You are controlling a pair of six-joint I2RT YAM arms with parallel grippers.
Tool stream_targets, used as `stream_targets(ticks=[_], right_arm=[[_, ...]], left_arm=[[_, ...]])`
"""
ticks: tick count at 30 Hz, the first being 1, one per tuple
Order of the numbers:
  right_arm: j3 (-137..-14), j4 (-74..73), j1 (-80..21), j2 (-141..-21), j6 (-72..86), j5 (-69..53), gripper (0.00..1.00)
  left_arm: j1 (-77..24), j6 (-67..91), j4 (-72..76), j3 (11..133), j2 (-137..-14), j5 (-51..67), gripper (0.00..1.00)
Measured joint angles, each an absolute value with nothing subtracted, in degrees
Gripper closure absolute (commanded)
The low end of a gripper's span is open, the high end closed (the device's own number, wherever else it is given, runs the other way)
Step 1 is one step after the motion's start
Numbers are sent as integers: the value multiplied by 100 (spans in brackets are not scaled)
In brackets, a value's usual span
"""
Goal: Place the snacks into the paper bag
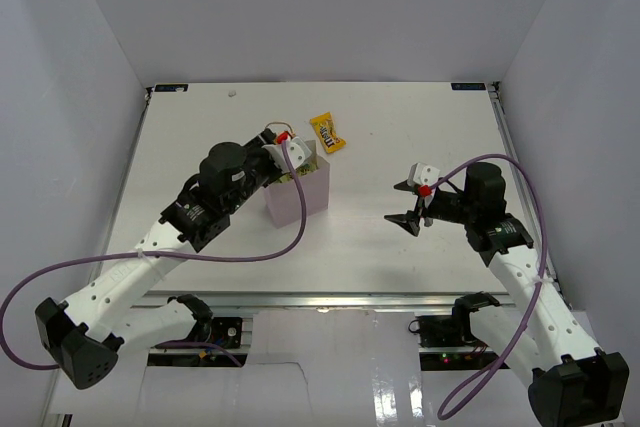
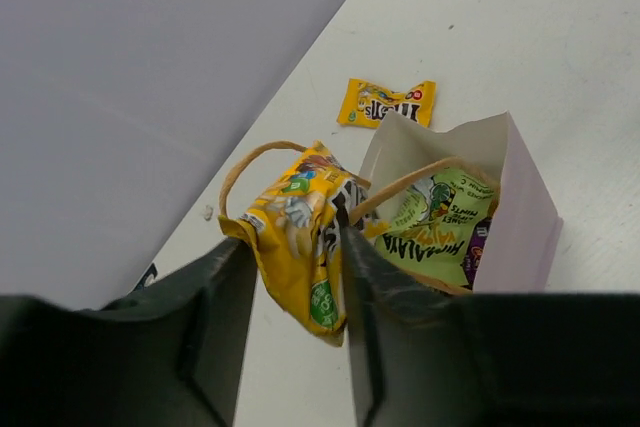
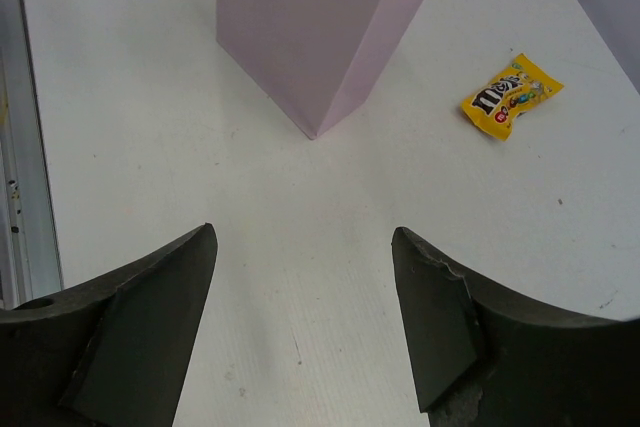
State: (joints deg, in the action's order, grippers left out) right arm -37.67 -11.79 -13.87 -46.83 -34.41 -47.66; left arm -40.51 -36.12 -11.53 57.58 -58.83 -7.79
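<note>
1. The right gripper hovers over the flat white table at the near right. Its jaws are spread wide and released, with nothing between them. Bare surface surrounds it and runs unbroken to the bag's nearest corner.

2. The small upright pale pink paper bag stands left of the table's centre, well apart from every table edge, with its mouth open upward. In the right wrist view, one vertical corner edge of the bag faces the right gripper.

3. Inside the bag lie a shiny lime-green packet and, just beside it, a dark purple packet. Both sit below the rim.

4. The left gripper is at the bag's top, on its far-left side. It is clenched on a crumpled yellow candy packet with brown print, which fills the gap between both fingers. This packet hangs at the rim beside the mouth, not over its middle. One thin brown cord handle loops out beside it, and the other arcs across the mouth.

5. Beyond the bag, a second yellow packet lies flat on the table, near the bag but not touching it. Bare surface continues from there to the far edge.

6. Plain white walls rise along the left, far and right table edges
</note>
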Motion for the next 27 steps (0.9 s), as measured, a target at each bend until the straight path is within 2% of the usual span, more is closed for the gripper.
stream_targets(ticks=[2, 7, 8, 14, 17, 18, 21, 24, 27], right_arm=[[-3767, -1179, -1382, -4685, -3441, -4777, 23], [-3767, -1175, -1382, -4746, -3395, -4812, 23], [-3767, -1177, -1382, -4792, -3374, -4818, 23], [-3951, -1181, -1385, -5500, -3146, -4770, 18], [-4591, -1208, -1402, -6482, -2724, -4473, 14], [-4912, -1221, -1446, -6869, -2545, -4309, 10], [-6224, -1372, -1758, -8254, -1868, -3205, 4], [-7548, -1341, -2263, -9583, -1315, -1953, 2], [-8479, -1352, -2615, -10630, -972, -1199, 2]], left_arm=[[-4029, -3607, -1144, 5756, -5881, -738, 36], [-4016, -3527, -1083, 5686, -5826, -655, 22], [-4007, -3505, -1070, 5673, -5815, -648, 16], [-3986, -3144, -950, 5658, -5581, -707, 7], [-3986, -2556, -718, 5474, -5140, -840, 2], [-3986, -2296, -657, 5336, -4890, -882, 2], [-3986, -1647, -530, 4790, -3992, -967, 2], [-3983, -1184, -543, 3981, -2860, -1009, 2], [-3979, -867, -659, 3267, -1905, -1142, 2]])
